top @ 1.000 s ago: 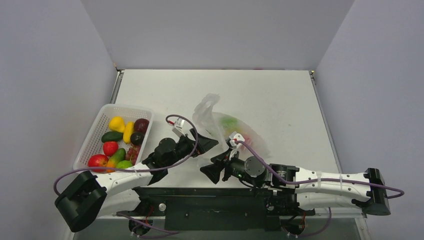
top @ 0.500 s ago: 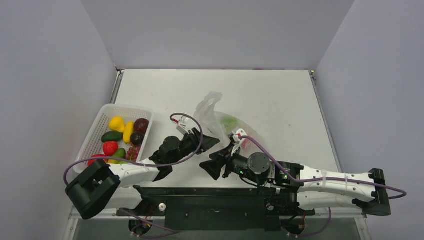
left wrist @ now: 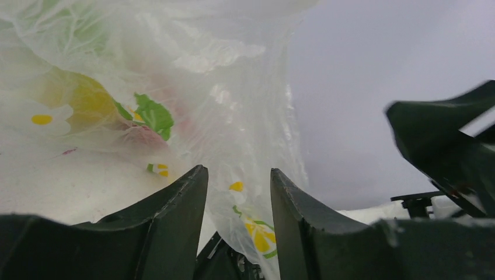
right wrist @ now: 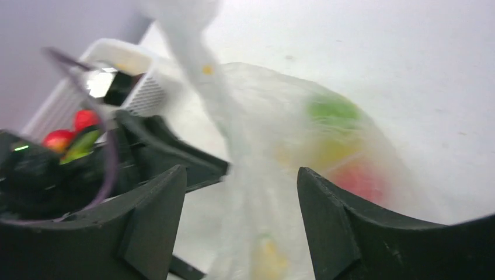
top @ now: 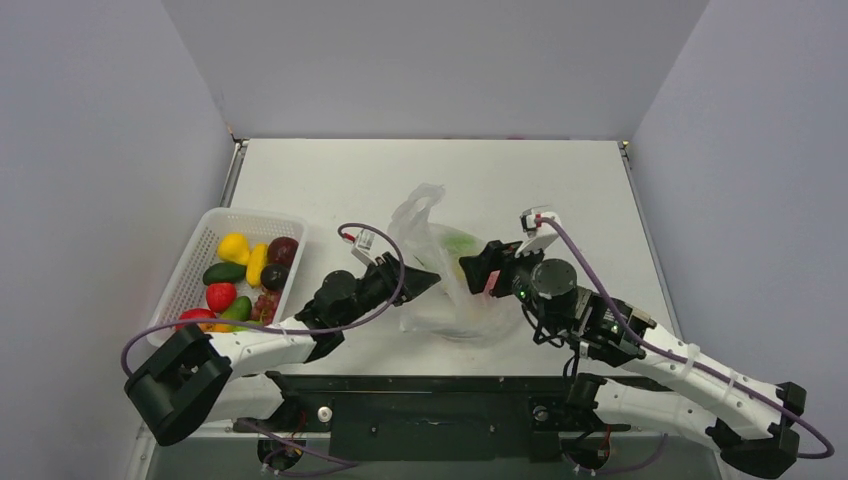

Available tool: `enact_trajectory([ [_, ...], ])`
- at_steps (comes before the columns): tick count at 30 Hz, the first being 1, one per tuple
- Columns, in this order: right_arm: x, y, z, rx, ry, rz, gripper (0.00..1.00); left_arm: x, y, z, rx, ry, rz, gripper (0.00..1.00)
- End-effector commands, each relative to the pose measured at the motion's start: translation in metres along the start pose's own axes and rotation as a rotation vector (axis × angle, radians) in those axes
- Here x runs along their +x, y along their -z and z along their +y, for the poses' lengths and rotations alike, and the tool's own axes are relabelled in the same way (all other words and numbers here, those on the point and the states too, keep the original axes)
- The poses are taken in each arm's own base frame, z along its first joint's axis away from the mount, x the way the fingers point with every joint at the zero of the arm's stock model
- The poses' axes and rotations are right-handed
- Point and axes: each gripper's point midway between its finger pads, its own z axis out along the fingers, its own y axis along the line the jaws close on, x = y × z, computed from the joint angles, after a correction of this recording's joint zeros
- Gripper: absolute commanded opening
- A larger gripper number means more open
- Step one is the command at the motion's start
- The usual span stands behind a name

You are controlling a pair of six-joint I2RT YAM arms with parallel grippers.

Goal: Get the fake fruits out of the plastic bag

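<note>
The plastic bag (top: pixel 438 262) lies crumpled mid-table, one handle standing up. Through its film I see fake fruits: a green one (right wrist: pixel 334 108), a yellow one (right wrist: pixel 328 150) and a red one (right wrist: pixel 363 179); yellow and reddish shapes also show in the left wrist view (left wrist: pixel 87 100). My left gripper (top: pixel 430 279) is at the bag's left edge, its jaws a little apart with bag film hanging between them (left wrist: pixel 239 170). My right gripper (top: pixel 472 270) is wide open at the bag's right side, the bag just ahead of its jaws (right wrist: pixel 242 169).
A white lattice basket (top: pixel 214 216) stands at the left edge of the table, holding several fake fruits: a yellow one (top: pixel 233 247), a maroon one (top: pixel 283 249), a green one (top: pixel 224 272) and a red one (top: pixel 220 296). The left arm lies between basket and bag.
My right arm has swung from the near side of the bag up and round to its right side. My left gripper has crept a little right, onto the bag's edge.
</note>
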Motion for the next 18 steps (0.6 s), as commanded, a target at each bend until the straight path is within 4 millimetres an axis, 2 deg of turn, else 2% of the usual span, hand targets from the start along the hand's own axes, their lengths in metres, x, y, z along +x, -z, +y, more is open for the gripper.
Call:
enact_trajectory([
  [1,0.01,-0.002,-0.052,0.147,0.072,0.088,0.67,-0.011,0.012,-0.017,0.028,-0.045,-0.031,0.48],
  [3,0.013,-0.008,-0.056,0.159,0.102,0.105,0.71,-0.013,0.018,-0.016,0.009,-0.049,-0.036,0.57],
  [6,0.024,-0.023,-0.046,0.115,0.142,0.164,0.71,-0.016,0.024,-0.017,-0.001,-0.047,-0.049,0.76],
  [10,0.049,-0.046,-0.037,0.092,0.151,0.253,0.59,-0.02,0.023,-0.021,0.002,-0.045,-0.048,0.93],
  [13,0.074,-0.059,-0.024,0.022,0.123,0.297,0.53,-0.02,0.017,-0.03,0.023,-0.046,-0.027,0.97],
  [15,0.088,-0.062,-0.014,-0.034,0.091,0.308,0.44,-0.016,0.012,-0.031,0.028,-0.044,0.0,0.97],
  [16,0.091,-0.061,-0.01,-0.054,0.084,0.308,0.32,-0.014,0.01,-0.03,0.025,-0.041,0.01,0.97],
  [18,0.101,-0.059,0.0,-0.105,0.049,0.302,0.15,-0.012,0.01,-0.027,0.028,-0.028,0.016,0.96],
])
